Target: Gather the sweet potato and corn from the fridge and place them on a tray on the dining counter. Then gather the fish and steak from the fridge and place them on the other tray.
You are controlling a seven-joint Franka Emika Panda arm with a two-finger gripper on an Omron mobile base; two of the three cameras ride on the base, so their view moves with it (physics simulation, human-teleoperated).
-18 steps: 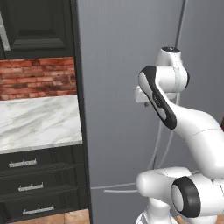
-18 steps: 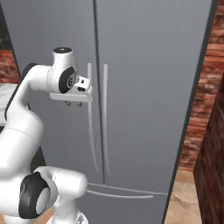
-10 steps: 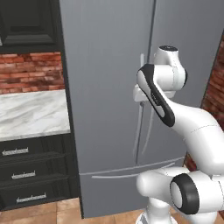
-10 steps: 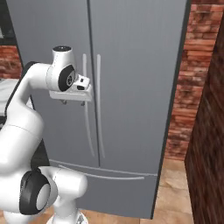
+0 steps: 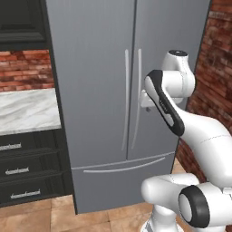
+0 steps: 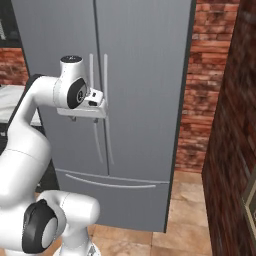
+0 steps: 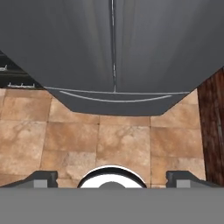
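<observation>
The fridge (image 5: 99, 68) stands right in front of me, tall and grey, with both upper doors shut and the drawer below shut too. Its two long curved handles (image 5: 131, 99) meet at the middle seam. My gripper (image 6: 84, 119) hangs in front of the doors at handle height, points down at the floor and touches nothing. In the hand view the gripper (image 7: 112, 177) is open, its fingertips (image 7: 43, 177) far apart with nothing between them, above the floor in front of the fridge. The sweet potato, corn, fish and steak are hidden. The trays and the dining counter are out of view.
Left of the fridge run a white marble worktop (image 5: 27, 111) with black drawers (image 5: 27, 158) under it and a brick backsplash. A brick wall (image 6: 205, 75) is right of the fridge, and a dark cabinet side (image 6: 235, 125) stands near right. Brown floor tiles (image 7: 122, 140) lie below.
The whole picture has slid: the base has driven to the right, so the fridge doors now sit in the middle of both base views. The arm holds the same pose.
</observation>
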